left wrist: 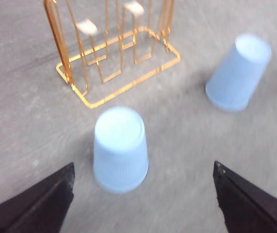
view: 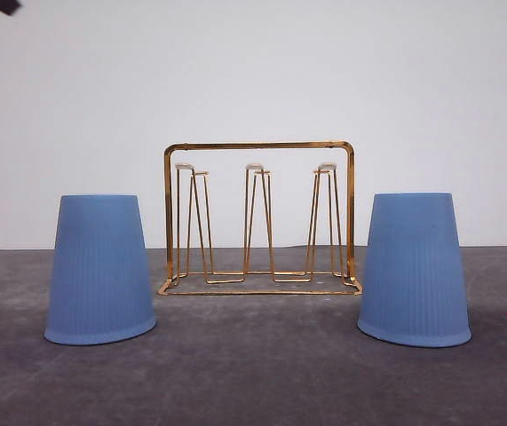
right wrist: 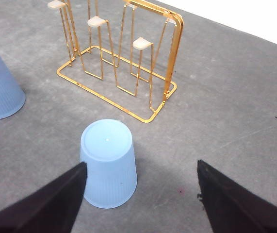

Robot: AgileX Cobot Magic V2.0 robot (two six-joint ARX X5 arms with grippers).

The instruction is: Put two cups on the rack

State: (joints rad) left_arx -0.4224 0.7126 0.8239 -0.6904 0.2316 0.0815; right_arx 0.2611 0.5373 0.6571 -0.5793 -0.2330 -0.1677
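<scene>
While both cups stand upside down on the grey table (view: 253, 373), the gold wire rack (view: 259, 219) is seen between them and further back in the front view, its prongs bare. From the rack, the left cup (view: 100, 270) is placed at about eight o'clock and the right cup (view: 414, 269) at about four o'clock, each apart from the rack's base and from the other cup.

The left gripper (left wrist: 143, 194) is held above the table with its fingers (left wrist: 36, 206) spread wide, nothing between them; the left cup (left wrist: 120, 148) is seen just ahead of the gap, untouched, though this view is blurred. The right gripper (right wrist: 140, 199) is likewise spread apart and empty, with the right cup (right wrist: 108, 163) seen near its one finger (right wrist: 46, 206) but not gripped. The rack (right wrist: 123, 58) is seen beyond that cup, upright on its base.
</scene>
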